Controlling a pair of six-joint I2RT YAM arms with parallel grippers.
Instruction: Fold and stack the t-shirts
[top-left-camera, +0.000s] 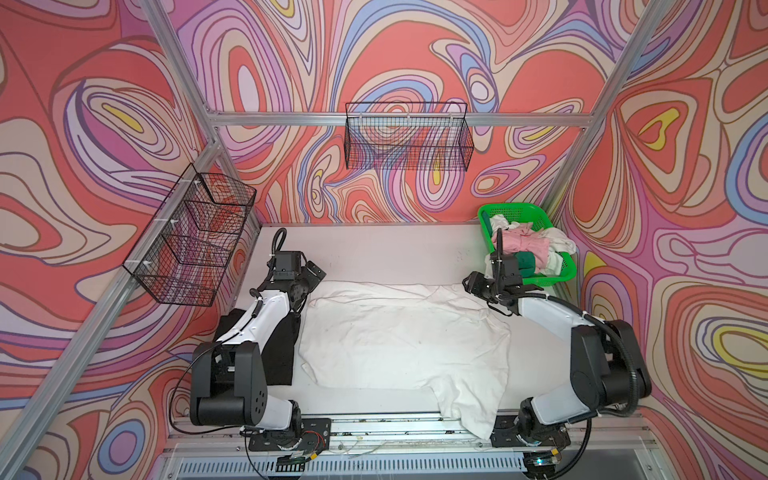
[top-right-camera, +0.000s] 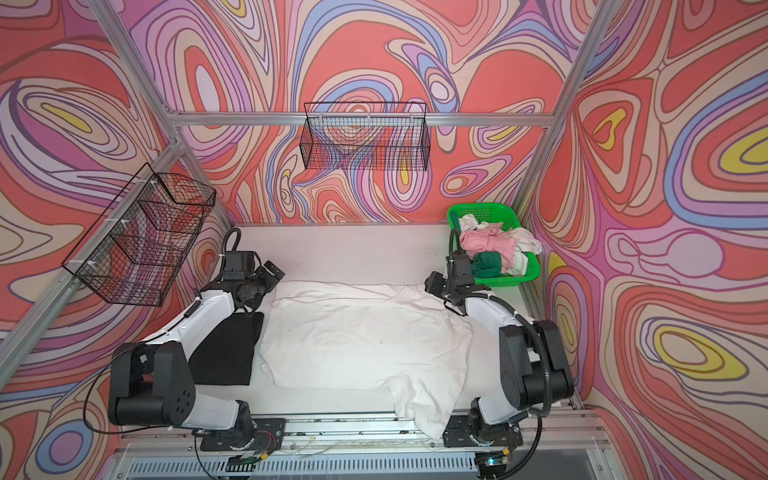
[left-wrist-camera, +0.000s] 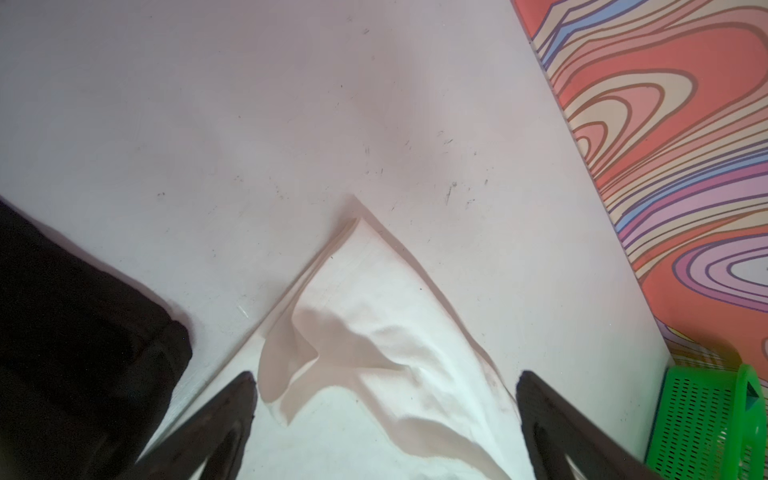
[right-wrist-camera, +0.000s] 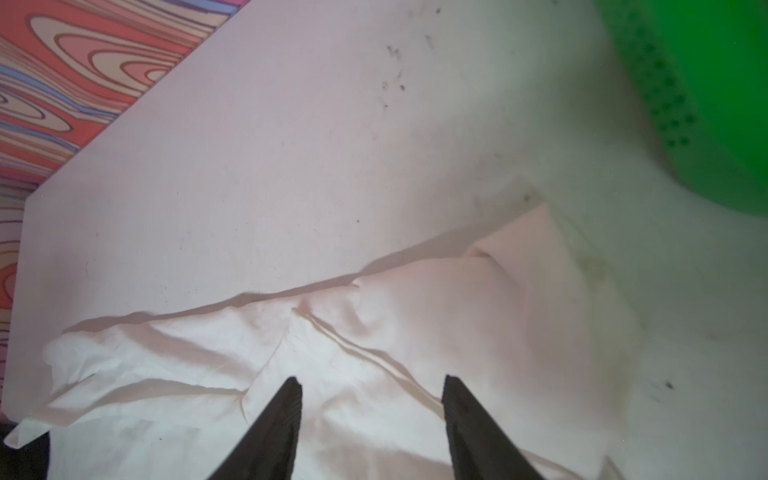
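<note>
A large off-white t-shirt (top-left-camera: 403, 336) (top-right-camera: 365, 336) lies partly folded across the middle of the table, with one part hanging over the front rail. My left gripper (top-left-camera: 312, 274) (left-wrist-camera: 386, 378) hovers open over its far left corner (left-wrist-camera: 365, 257), holding nothing. My right gripper (top-left-camera: 471, 283) (right-wrist-camera: 372, 381) is open above the rumpled far right edge (right-wrist-camera: 415, 328), and the cloth lies loose beneath it. A folded black t-shirt (top-left-camera: 282, 353) (left-wrist-camera: 83, 332) rests at the left, partly under my left arm. Pink (top-left-camera: 519, 245), white (top-left-camera: 557, 241) and dark green (top-left-camera: 525, 262) t-shirts are heaped in the basket.
The bright green lattice basket (top-left-camera: 511, 208) (top-right-camera: 478, 206) stands in the back right corner, close behind my right gripper. Black wire baskets hang on the back wall (top-left-camera: 409, 137) and the left wall (top-left-camera: 191, 237). An aluminium rail (top-left-camera: 395, 424) runs along the table's front edge.
</note>
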